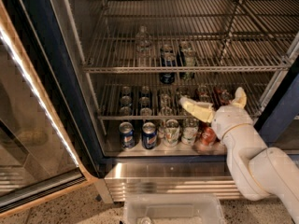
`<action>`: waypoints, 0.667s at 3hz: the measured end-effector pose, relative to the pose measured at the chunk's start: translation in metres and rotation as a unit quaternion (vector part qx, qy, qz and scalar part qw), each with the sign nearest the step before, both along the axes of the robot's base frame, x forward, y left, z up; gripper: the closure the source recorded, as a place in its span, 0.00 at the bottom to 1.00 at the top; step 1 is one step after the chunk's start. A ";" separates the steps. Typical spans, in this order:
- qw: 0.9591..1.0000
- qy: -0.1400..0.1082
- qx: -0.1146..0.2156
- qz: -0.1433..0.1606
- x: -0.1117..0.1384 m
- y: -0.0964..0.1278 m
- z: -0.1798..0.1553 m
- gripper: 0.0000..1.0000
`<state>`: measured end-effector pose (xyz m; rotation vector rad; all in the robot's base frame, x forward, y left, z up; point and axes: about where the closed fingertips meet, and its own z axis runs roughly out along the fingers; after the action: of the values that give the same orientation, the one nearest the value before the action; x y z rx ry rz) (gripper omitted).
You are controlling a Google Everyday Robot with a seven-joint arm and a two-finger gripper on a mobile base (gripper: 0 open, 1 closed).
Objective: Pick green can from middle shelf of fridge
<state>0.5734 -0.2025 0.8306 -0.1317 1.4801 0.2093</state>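
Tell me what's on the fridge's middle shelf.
A clear bottle, a dark blue can and the green can stand on the middle shelf; whatever is behind them is covered. The open end effector hovers at the front of the same shelf.
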 end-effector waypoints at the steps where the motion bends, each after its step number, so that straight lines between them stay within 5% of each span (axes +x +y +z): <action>1: 1.000 -0.007 -0.005 0.001 0.019 0.002 0.002 0.00; 2: 1.000 -0.007 -0.010 -0.004 0.035 0.001 -0.001 0.00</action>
<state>0.6087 -0.2012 0.8296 -0.1421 1.4680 0.1864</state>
